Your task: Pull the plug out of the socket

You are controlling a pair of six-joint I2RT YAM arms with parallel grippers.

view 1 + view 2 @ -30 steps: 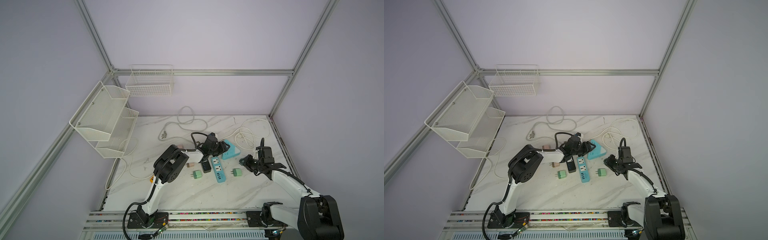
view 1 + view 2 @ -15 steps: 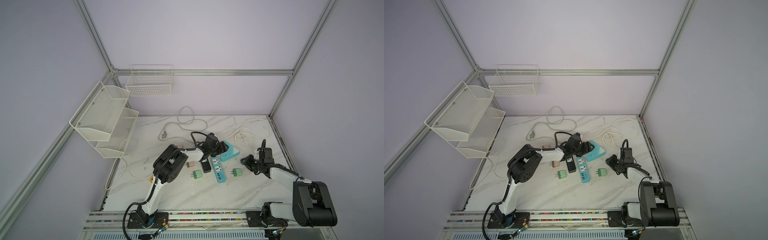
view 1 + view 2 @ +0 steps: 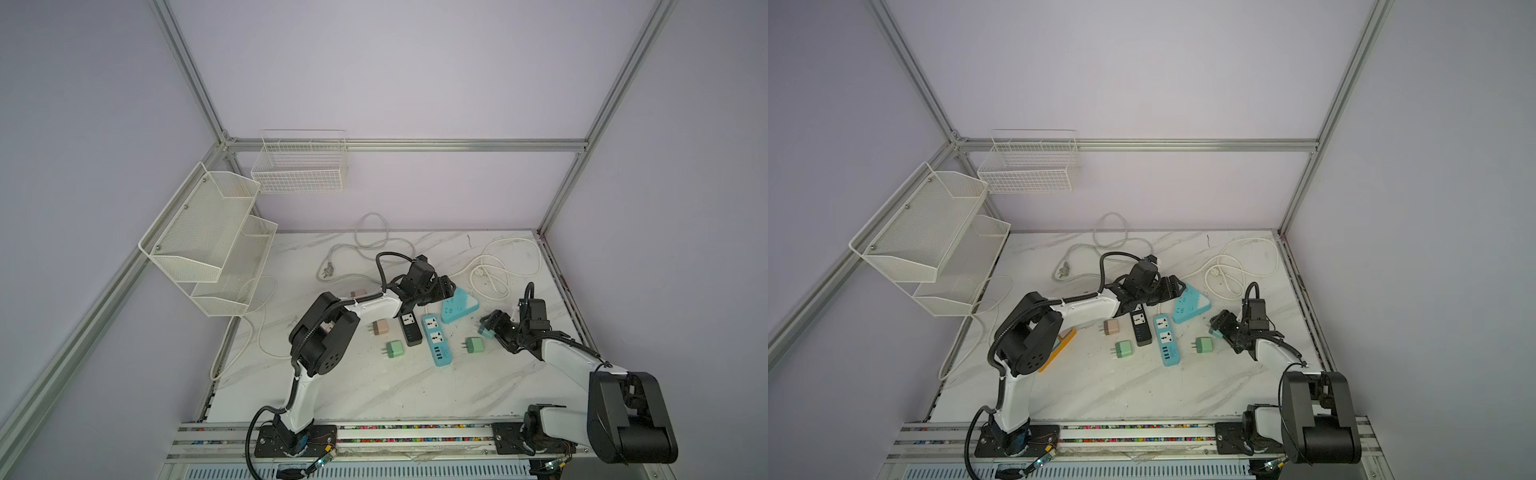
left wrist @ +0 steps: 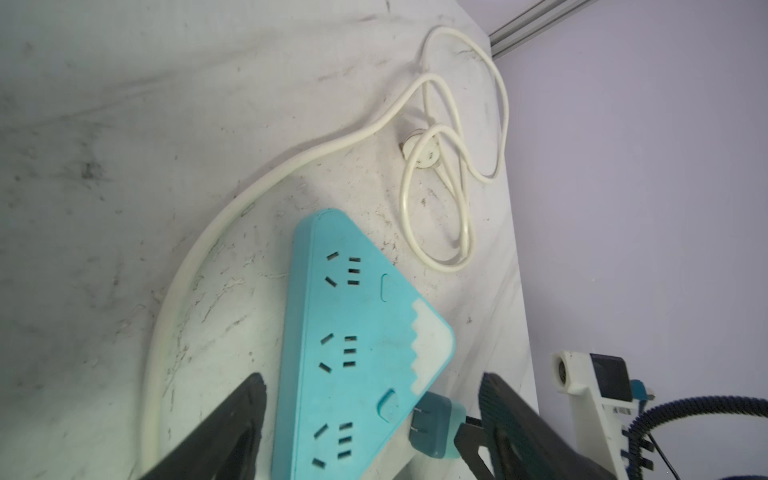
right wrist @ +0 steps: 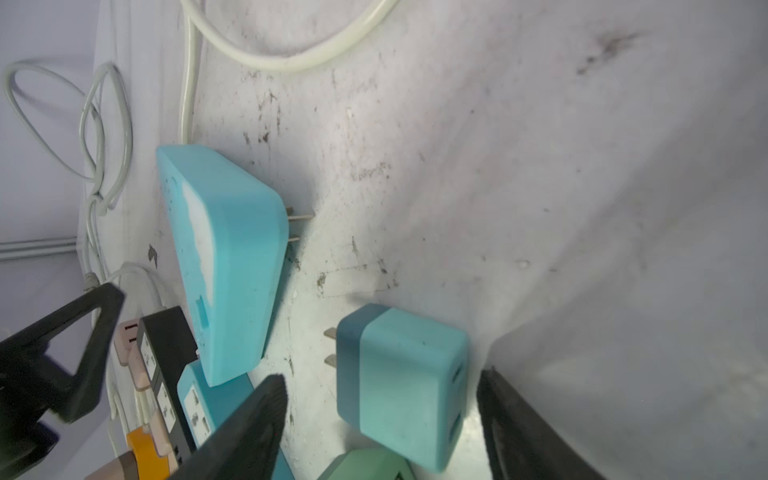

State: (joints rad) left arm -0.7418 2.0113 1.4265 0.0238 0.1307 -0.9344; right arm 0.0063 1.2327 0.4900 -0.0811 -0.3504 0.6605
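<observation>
Both sets of fingers opened since a second ago: your right gripper (image 5: 378, 382) was clamped shut and now stands wide, and your left gripper (image 4: 372, 382) widened too. Both heads sit roughly where they were.

Your right fingers (image 5: 257, 415) are spread and gripping nothing. The two-tone blue plug (image 5: 403, 382) lies on the marble table (image 5: 540, 166) between them, prongs bare and pointing at the triangular blue socket strip (image 5: 232, 266). One finger is clear of it. The other is just beside its rear face, and you can't tell whether it touches. The plug is out of the socket, just beside the strip's edge.

Your left fingers (image 4: 232, 415) are spread wide either side of the strip and hold nothing.

The faint mark on the strip button nearest the plug is too blurred to read.

In both top views the right arm (image 3: 573, 357) is folded low. Its black joint sits by the front rail and the white forearm reaches back and left, with the wrist just over the table. The left arm (image 3: 374, 305) rises from the rail to a raised black elbow. Its forearm runs right across the middle, and the gripper is pitched down at the strip.

Between the arms are a green plug (image 3: 473, 345), a blue rectangular strip (image 3: 436, 340), a black strip (image 3: 410, 330) and a tan plug (image 3: 380, 327). A white cord (image 3: 494, 266) is coiled behind.
</observation>
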